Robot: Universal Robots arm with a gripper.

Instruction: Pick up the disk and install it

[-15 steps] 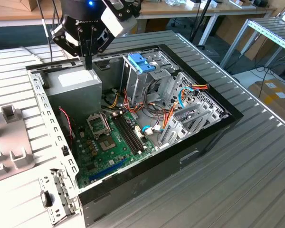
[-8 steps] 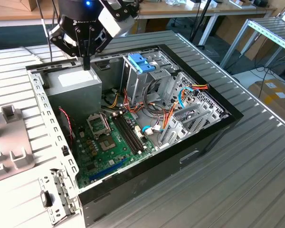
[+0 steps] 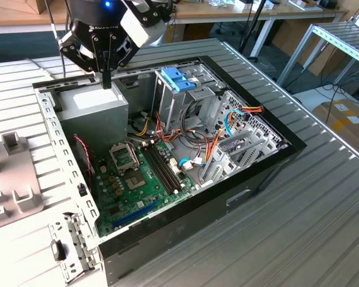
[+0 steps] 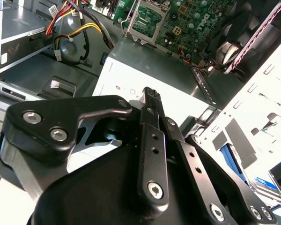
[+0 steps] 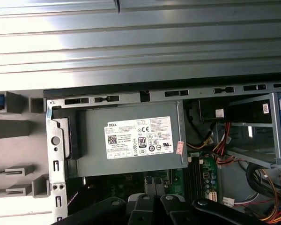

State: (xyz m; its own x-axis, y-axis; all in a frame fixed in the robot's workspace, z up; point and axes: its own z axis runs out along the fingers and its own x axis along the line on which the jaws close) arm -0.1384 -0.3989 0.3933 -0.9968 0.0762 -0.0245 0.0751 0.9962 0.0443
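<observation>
Above the power supply [image 5: 131, 140], closed hand [image 3: 106, 79]; beside the chassis [image 4: 253, 108], disk [image 4: 234, 161].

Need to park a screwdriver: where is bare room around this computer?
The ribbed table on the exterior view's right of the case is bare. Inside, cables crowd the middle. The power supply lies under the gripper.
</observation>
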